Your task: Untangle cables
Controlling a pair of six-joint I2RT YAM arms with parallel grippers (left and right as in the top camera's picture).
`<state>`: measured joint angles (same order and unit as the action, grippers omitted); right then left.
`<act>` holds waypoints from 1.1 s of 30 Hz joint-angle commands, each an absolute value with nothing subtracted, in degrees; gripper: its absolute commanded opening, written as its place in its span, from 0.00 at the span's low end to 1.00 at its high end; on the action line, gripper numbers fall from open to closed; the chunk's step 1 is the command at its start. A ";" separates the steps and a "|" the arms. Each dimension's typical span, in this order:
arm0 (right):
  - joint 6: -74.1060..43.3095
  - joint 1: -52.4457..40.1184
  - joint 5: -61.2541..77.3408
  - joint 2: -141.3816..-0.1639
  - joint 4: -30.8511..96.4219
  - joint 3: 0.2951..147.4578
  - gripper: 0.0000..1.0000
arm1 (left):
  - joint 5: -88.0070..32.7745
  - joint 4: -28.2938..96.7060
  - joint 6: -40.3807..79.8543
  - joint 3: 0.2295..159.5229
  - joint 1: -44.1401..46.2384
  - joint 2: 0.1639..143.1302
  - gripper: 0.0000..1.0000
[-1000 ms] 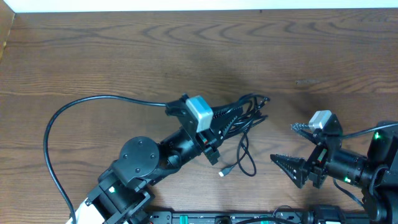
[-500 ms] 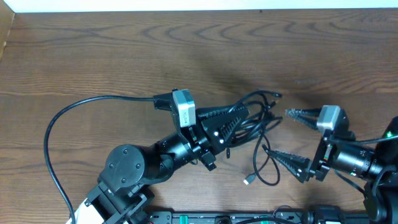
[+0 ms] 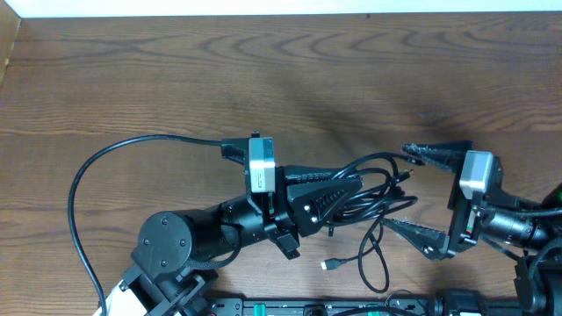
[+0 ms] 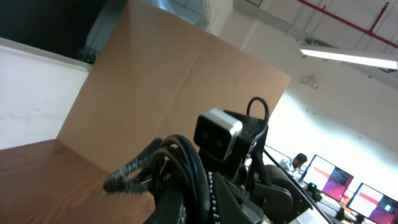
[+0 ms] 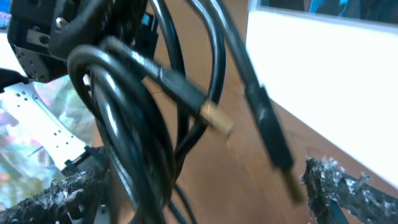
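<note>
Nearest the front edge of the desk (image 3: 176, 70), a loose strand (image 3: 373, 263) curls into a loop and ends in a small plug (image 3: 329, 263) hanging in the air. Just behind it, the left hand (image 3: 356, 186) is clamped tight on the bundle of cables (image 3: 386, 167) at mid-desk. The right hand (image 3: 395, 186) gapes wide, its fingers (image 3: 430, 154) straddling the bundle's end and gripping nothing.

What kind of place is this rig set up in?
Likely an office-style robotics lab: monitors with a person nearby, a strip light and red pipe on an open ceiling, and a wooden table as workbench.
</note>
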<state>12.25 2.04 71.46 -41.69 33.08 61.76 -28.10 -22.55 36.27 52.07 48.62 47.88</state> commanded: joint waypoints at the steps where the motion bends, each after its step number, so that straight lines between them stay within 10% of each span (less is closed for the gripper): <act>1: 10.66 2.15 73.06 -41.76 31.05 62.08 0.99 | -29.63 -23.51 37.21 53.10 48.56 47.09 0.08; 33: 8.82 0.69 81.82 -43.48 20.08 62.08 0.96 | -29.61 -36.95 41.10 53.10 48.62 51.29 0.07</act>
